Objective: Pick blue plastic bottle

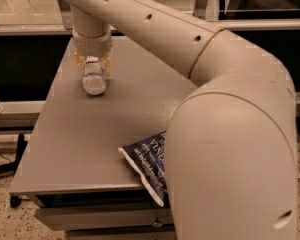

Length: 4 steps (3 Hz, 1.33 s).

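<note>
The blue plastic bottle (94,84) is small, clear and pale bluish. It lies on its side on the far left part of the grey table (85,144), one end towards me. My gripper (93,70) reaches straight down onto it from above. The yellowish fingers (79,63) are drawn in against both sides of the bottle's upper part. The bottle's cap is hidden by the gripper, its label only partly. The bottle's lower end still looks close to the table top.
A dark blue chip bag (146,165) lies at the table's front edge, partly hidden by my large cream arm (230,134), which fills the right side. A dark gap and a rail lie left of the table.
</note>
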### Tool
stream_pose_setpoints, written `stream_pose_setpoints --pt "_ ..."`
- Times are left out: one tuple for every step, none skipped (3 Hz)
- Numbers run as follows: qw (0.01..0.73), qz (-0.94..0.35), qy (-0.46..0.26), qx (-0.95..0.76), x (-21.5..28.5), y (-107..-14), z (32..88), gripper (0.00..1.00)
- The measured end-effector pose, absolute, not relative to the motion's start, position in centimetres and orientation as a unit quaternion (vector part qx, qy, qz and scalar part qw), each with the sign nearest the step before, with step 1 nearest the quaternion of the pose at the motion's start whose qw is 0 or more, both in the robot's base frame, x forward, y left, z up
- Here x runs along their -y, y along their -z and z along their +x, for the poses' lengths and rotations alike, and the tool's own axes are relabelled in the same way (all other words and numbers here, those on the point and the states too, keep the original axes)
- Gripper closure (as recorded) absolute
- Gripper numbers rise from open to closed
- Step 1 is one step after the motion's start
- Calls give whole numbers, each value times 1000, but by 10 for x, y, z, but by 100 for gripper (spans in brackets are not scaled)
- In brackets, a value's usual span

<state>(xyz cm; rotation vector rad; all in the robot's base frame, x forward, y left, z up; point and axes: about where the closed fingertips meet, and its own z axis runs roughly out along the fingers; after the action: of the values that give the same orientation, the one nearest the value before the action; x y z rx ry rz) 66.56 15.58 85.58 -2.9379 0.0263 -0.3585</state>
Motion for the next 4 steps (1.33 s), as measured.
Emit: stream_pose_setpoints --pt "114 -987 113 -24 -165 -869 655 87" --pt "158 -981 94 -58 -176 -892 639 100" --pt "209 -971 64 -101 -179 -918 627 100" --pt "276 -949 25 -148 -170 -953 614 100"
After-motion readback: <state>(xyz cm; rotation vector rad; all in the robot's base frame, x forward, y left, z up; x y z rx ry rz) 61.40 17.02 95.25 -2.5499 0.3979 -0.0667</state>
